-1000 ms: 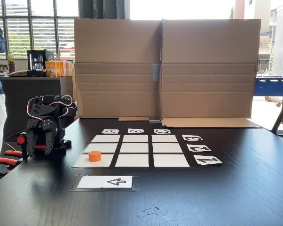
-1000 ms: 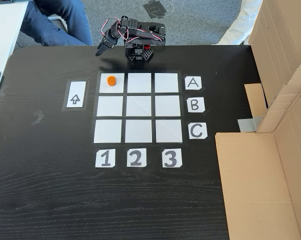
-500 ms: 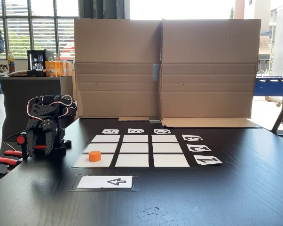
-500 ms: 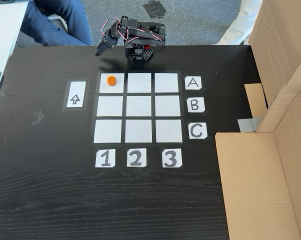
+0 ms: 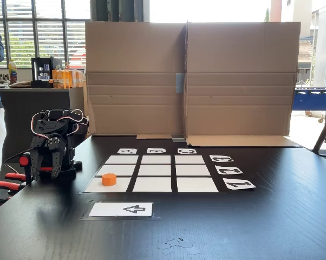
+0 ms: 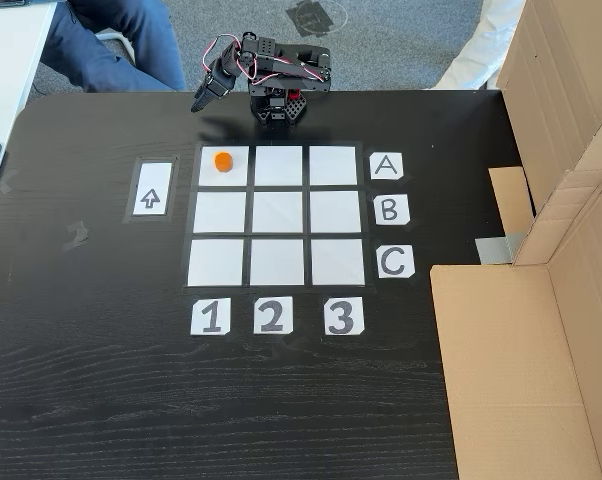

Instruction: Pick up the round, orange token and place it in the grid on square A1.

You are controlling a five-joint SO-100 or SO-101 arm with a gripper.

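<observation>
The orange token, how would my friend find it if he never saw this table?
Find the grid of nine white squares on the black table. Go to square A1, the corner where row A meets column 1, nearest the folded arm. The token there is a small orange cylinder, and the other eight squares are bare.

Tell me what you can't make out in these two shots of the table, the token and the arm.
- Gripper jaws: too small and dark in both fixed views to tell whether they are open or shut.
- Letter labels: foreshortened in a fixed view, unreadable.
- Person: cut off by the top edge in a fixed view.
- Arm base: its rear is hidden behind the folded arm.
- Token: its underside is hidden where it sits on square A1.
</observation>
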